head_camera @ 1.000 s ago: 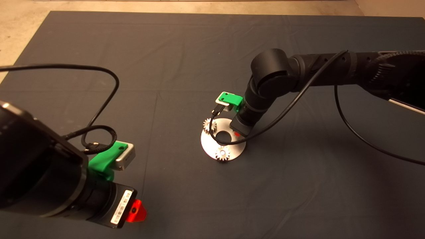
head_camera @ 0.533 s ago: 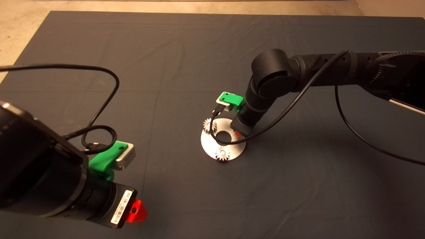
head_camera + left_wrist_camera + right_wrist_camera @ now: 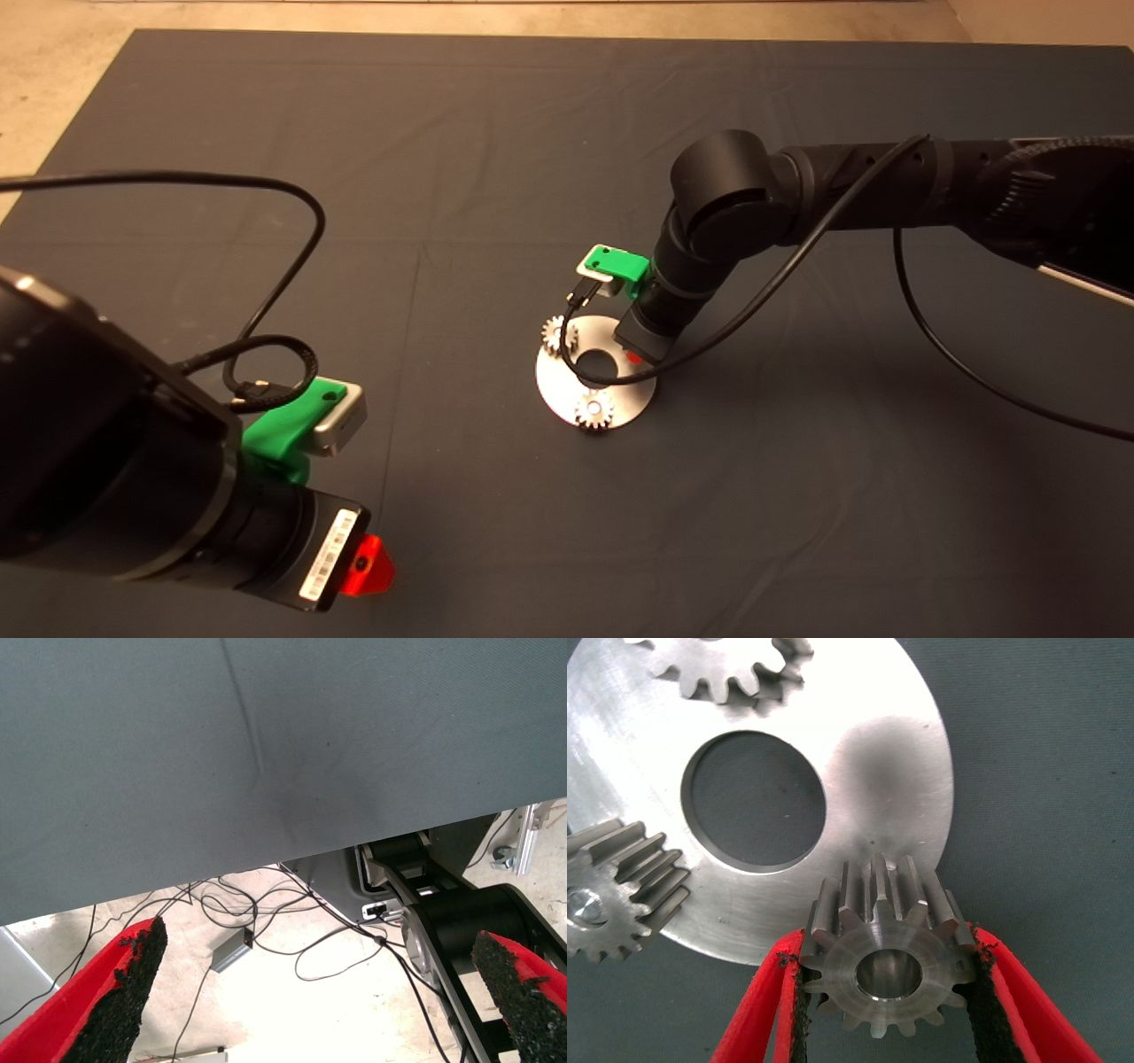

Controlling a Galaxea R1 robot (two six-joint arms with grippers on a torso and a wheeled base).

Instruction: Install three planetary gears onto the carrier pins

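While two planetary gears already sit on the carrier plate, one at its far-left edge and one at its near edge, we find the third gear clamped between the pads of the right gripper, which stands over the plate's right rim. In the right wrist view the fingers press on the gear's teeth from both sides, and its bore faces the camera.

We judge the step in hand to be seating this last gear. To do it well, the bore should be brought square over the remaining pin, the gear kept level, and lowered gently; a slight turn may be needed if it binds. The grip should be released only once the gear rests flat on the plate.

We cannot see the third pin: the held gear and the gripper cover that part of the plate in both views, so alignment cannot be confirmed. The pins under the two seated gears are largely hidden as well.

The left gripper is parked at the mat's near-left, fingers spread wide and holding nothing; its wrist view shows mat, floor and cables.
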